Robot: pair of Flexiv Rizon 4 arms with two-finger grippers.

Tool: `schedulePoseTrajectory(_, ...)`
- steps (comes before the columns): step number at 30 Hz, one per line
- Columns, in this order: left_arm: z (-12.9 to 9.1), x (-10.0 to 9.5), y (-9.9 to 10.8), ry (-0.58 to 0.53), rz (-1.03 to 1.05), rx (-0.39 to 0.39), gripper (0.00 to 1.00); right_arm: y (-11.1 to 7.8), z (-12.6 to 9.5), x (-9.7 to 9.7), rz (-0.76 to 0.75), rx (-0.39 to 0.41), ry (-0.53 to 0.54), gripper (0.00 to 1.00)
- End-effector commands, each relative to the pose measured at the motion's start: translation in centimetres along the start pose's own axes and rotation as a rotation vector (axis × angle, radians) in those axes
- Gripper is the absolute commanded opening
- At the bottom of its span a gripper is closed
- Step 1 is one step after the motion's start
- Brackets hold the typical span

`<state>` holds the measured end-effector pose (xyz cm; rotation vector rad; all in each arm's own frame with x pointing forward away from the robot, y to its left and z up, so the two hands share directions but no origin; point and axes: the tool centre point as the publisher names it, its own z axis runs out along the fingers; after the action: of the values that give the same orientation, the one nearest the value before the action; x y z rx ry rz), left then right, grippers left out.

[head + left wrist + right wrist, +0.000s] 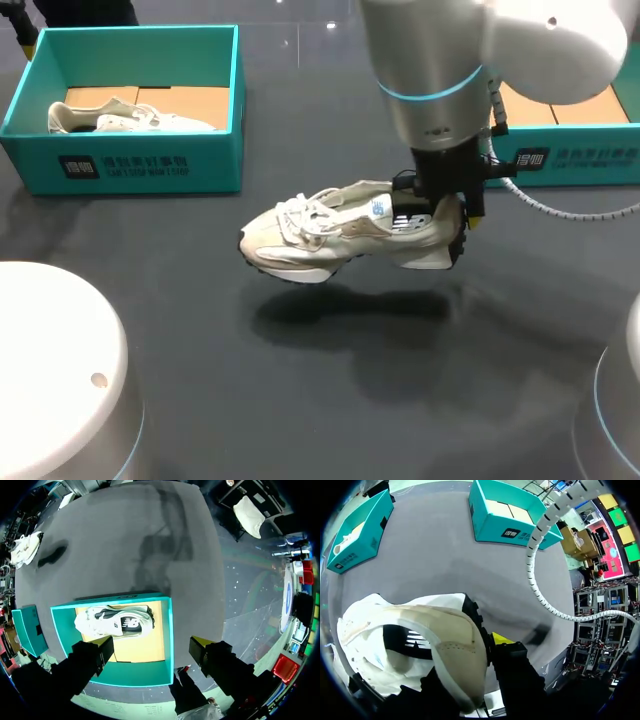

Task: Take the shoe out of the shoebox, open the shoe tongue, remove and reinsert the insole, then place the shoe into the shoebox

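Dark table (300, 400) at mid-frame lay beneath the shoe (340, 235), hanging clear with the right gripper (445, 215) clamped on its heel, left gripper (152, 647) spread apart over the upper-left shoebox (120, 165); judged best practice was setting it down sole-flat before opening the tongue (375, 207).

Even, fairly bright light fell from overhead. The lifted shoe (335, 232) threw a soft, dark shadow on the glossy table (300, 410) just below the right gripper (447, 215); ahead of the left gripper (152, 651), fainter arm shadows smeared the surface.
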<state>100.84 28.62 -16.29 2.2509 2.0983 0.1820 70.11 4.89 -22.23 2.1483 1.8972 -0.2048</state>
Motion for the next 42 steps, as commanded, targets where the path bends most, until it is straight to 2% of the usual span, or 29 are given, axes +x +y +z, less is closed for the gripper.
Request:
schedulePoseTrajectory(1,-0.1,0.0,-0.1,0.001,0.001,-0.001,1.0,0.1,-0.1,0.1,0.0,0.002,-0.001,0.0)
schedulePoseTrajectory(10,-0.1,0.0,-0.1,0.001,0.001,-0.001,1.0,0.2,-0.1,0.0,0.014,-0.002,-0.004,0.0)
schedulePoseTrajectory(13,-0.1,0.0,-0.1,0.001,0.001,-0.001,1.0,-0.4,0.4,0.0,0.035,-0.015,-0.007,0.0)
schedulePoseTrajectory(18,-0.1,0.0,-0.1,0.001,0.001,-0.001,1.0,-1.7,2.2,0.6,0.022,0.005,-0.049,0.0)
schedulePoseTrajectory(27,-0.1,0.0,-0.1,0.001,0.001,-0.001,1.0,-3.8,5.3,1.8,0.015,0.016,-0.035,0.0)
schedulePoseTrajectory(42,-0.1,0.0,-0.1,0.001,0.001,-0.001,1.0,-4.3,9.5,5.1,-0.019,0.061,0.029,0.0)
